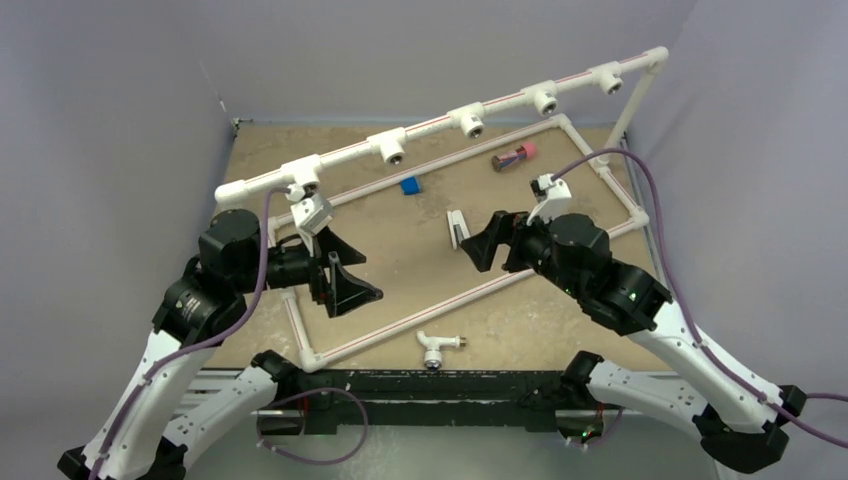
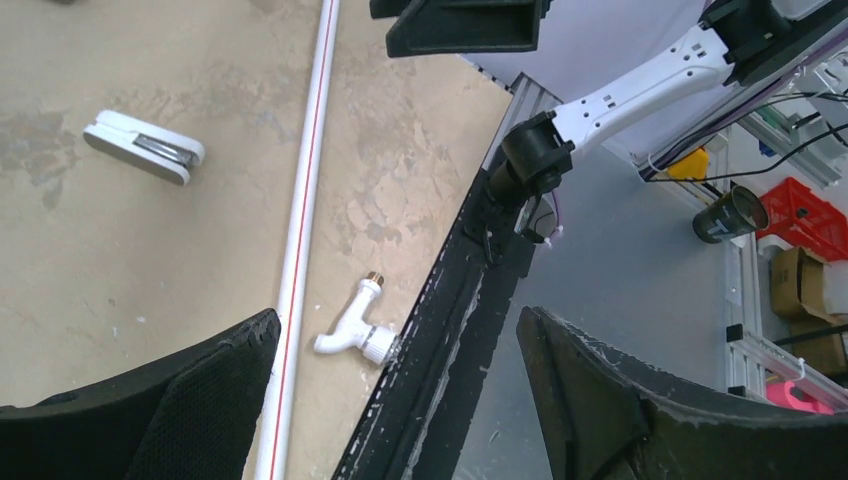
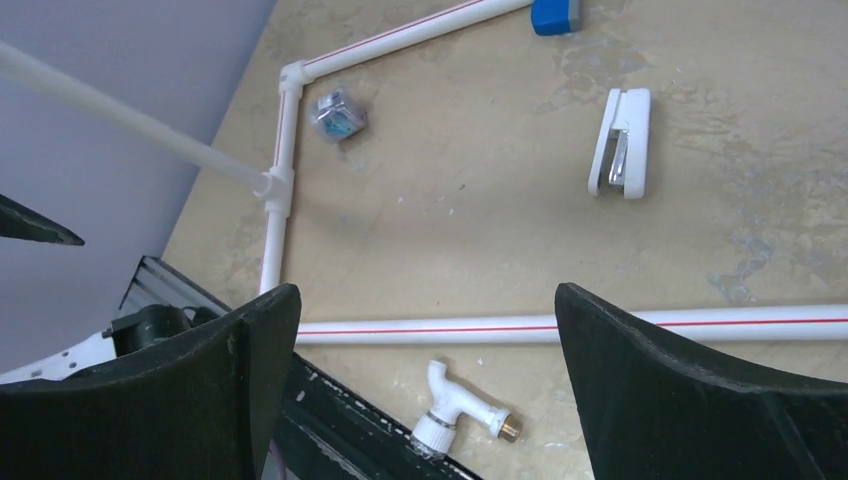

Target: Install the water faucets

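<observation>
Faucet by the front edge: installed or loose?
Loose. The faucet lies on its side on the table, outside the pipe frame, untouched.

The top camera looks down from high behind the near edge over the whole counter [image 1: 400, 250]. Each wrist camera sits closer, looking down past the left hand [image 2: 395, 318] or right hand [image 3: 428, 290]. All three share the faucet [image 1: 437, 347].

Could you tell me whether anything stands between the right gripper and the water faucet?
Only the red-striped pipe lies flat on the table between the right gripper and the water faucet; nothing else visible does.
</observation>
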### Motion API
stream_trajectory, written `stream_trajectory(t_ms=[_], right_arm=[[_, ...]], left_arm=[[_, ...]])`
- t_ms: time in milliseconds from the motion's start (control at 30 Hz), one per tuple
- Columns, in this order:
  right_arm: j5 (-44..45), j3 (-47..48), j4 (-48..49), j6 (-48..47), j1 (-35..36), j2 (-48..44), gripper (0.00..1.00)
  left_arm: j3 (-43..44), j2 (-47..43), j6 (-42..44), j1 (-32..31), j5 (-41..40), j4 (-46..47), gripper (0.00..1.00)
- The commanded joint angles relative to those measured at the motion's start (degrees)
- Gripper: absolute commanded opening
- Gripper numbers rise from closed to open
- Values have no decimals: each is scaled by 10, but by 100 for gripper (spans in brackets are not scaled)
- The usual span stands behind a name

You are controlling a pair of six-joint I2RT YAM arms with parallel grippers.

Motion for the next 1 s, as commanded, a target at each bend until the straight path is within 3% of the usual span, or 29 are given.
stream_trajectory(t_ms=[0, 233, 600, 967], right_arm=[[-29, -22, -37, 20, 3, -6, 98], [-121, -88, -30, 37, 4, -39, 98], [-223, -152, -19, 30, 3, -9, 98], [-221, -185, 4, 73, 47, 64, 92]], left_arm=[[-19, -21, -8, -5, -11, 45, 88], [-26, -34, -19, -5, -17, 50, 88], [-32, -56, -32, -4, -33, 33, 88], [-44, -56, -26, -4, -55, -2, 88]])
